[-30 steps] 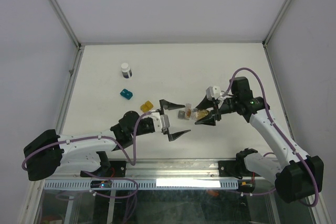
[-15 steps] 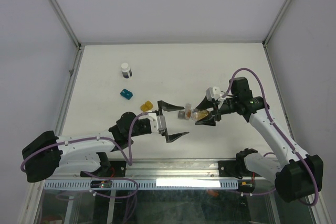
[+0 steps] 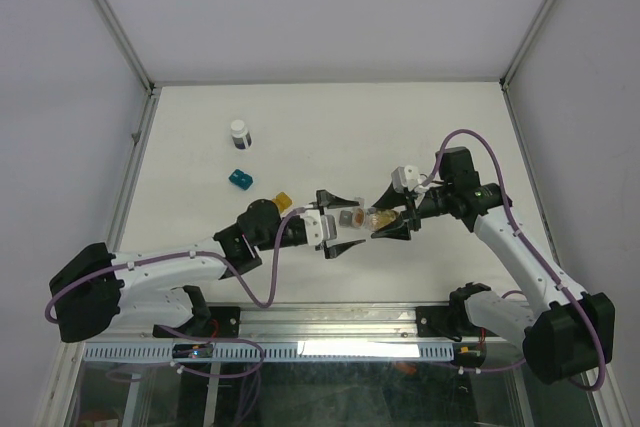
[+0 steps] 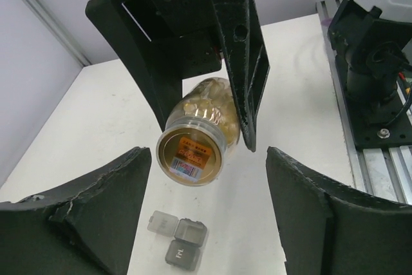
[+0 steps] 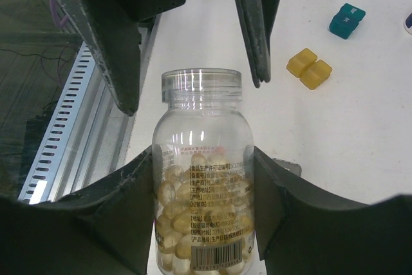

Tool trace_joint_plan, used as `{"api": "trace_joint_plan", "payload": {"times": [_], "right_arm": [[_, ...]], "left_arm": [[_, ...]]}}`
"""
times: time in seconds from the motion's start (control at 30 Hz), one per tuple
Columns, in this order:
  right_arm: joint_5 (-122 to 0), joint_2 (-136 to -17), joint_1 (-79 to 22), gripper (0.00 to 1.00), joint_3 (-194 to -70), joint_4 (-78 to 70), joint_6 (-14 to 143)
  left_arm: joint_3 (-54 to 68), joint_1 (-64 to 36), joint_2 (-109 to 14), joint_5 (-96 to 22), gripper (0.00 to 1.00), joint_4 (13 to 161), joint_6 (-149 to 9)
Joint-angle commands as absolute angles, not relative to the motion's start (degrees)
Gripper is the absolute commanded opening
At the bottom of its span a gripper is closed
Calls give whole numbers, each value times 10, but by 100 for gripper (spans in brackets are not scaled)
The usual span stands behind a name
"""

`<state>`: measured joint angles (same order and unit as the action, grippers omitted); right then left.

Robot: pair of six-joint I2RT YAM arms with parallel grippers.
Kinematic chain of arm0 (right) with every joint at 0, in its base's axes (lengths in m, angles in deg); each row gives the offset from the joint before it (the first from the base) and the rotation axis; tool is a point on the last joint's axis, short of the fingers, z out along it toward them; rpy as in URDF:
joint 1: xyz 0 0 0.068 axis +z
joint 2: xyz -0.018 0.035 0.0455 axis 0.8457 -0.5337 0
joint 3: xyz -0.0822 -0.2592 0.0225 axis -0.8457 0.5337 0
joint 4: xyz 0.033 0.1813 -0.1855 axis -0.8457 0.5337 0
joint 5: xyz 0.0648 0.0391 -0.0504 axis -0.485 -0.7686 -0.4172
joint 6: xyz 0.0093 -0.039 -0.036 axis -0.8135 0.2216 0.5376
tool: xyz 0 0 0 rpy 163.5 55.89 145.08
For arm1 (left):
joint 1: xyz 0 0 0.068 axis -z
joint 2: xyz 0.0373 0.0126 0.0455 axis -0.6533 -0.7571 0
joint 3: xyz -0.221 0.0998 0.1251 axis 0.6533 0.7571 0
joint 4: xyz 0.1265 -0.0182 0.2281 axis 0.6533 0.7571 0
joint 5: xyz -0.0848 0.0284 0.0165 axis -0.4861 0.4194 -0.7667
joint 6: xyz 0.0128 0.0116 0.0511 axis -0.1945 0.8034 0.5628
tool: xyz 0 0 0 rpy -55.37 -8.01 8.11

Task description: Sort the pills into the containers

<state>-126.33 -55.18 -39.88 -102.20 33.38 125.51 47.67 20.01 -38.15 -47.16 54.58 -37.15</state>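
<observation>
1. Pills, golden softgels, fill a clear plastic bottle [image 5: 201, 178] held above the table. The right gripper [image 3: 386, 214] is clamped on its body, and the capped neck juts past the fingertips.
2. Its long axis points at the left gripper [image 4: 207, 154], cap end first, so that arm looks best placed to take the cap.
3. Left jaws stand apart, flanking the cap without touching.
4. Underneath lies a small gray two-cell plastic box [image 4: 177, 239]; the amber-yellow box [image 5: 309, 69] and teal box [image 5: 346, 19] lie farther left.

From above and behind me, one camera overlooks the table [image 3: 400, 127]. My wrist cameras face each other closely, sharing the bottle [image 4: 196, 136].
</observation>
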Motion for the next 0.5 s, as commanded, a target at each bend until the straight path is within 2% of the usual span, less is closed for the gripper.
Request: {"api": "trace_joint_plan", "payload": {"times": [0.0,0.33,0.47], "right_arm": [[-1295,-551,-399,0,-1034,328,1269],[-1292,-552,-398,0,-1033,329,1271],[-1292,-552,-398,0,-1032,329,1272]], "left_arm": [[444,183,-389,-490,71,552,-364],[436,158,-398,-534,54,545,-402],[434,155,-403,-546,54,532,-419]]}}
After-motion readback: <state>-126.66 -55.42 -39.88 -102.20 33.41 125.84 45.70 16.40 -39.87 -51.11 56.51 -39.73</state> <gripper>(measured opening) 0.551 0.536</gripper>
